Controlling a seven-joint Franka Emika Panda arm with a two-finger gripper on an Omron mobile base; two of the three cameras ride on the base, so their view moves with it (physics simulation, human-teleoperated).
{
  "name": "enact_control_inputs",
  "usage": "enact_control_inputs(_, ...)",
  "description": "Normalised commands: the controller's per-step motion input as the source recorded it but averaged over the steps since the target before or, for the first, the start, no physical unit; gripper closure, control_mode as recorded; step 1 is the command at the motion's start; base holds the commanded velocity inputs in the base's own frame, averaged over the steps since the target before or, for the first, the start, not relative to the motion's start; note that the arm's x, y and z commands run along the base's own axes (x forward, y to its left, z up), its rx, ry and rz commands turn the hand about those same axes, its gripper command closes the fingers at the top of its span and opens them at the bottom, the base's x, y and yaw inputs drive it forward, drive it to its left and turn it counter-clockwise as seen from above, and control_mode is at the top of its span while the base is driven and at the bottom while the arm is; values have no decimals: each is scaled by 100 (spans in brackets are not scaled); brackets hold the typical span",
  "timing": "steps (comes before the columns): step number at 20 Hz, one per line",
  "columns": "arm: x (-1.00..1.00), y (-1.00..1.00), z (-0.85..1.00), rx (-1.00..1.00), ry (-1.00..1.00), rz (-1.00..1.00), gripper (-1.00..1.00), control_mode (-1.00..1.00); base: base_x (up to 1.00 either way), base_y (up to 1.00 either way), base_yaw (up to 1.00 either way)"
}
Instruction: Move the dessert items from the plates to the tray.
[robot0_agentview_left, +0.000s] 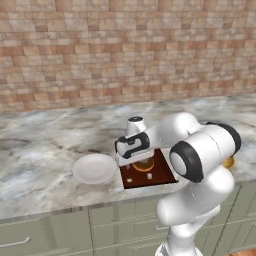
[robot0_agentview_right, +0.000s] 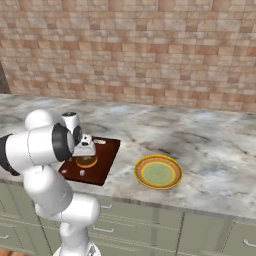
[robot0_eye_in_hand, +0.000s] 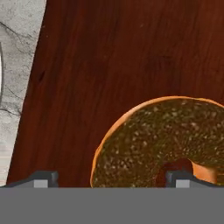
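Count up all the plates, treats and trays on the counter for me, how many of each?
Plates: 2, a plain white-grey round plate and a yellow-orange rimmed round plate with a greenish centre.
Treats: 3, a brown ring doughnut and two tiny white cube-like morsels, all on the tray.
Trays: 1, a dark reddish-brown rectangular board.
Total: 6.

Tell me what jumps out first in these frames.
The big white arm bends over the dark tray at the counter's front edge, with a brown doughnut lying on the tray right under the open gripper. Two tiny white morsels sit on the tray too. A white plate lies on one side of the tray and a yellow-rimmed plate on the other.
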Motion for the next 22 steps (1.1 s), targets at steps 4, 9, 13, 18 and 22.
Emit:
enact_control_inputs(4, -11, 0, 39, 0, -4, 0, -100, -100, 0, 0, 0)
enact_control_inputs(9, -24, 0, 50, 0, -5, 0, -100, -100, 0, 0, 0)
enact_control_inputs(13, -47, -11, 55, 0, 0, 0, -100, -100, 0, 0, 0)
enact_control_inputs(18, -58, -36, 59, 1, -1, -2, -100, -100, 0, 0, 0)
enact_control_inputs(22, -54, -26, 47, 0, -4, -5, -100, -100, 0, 0, 0)
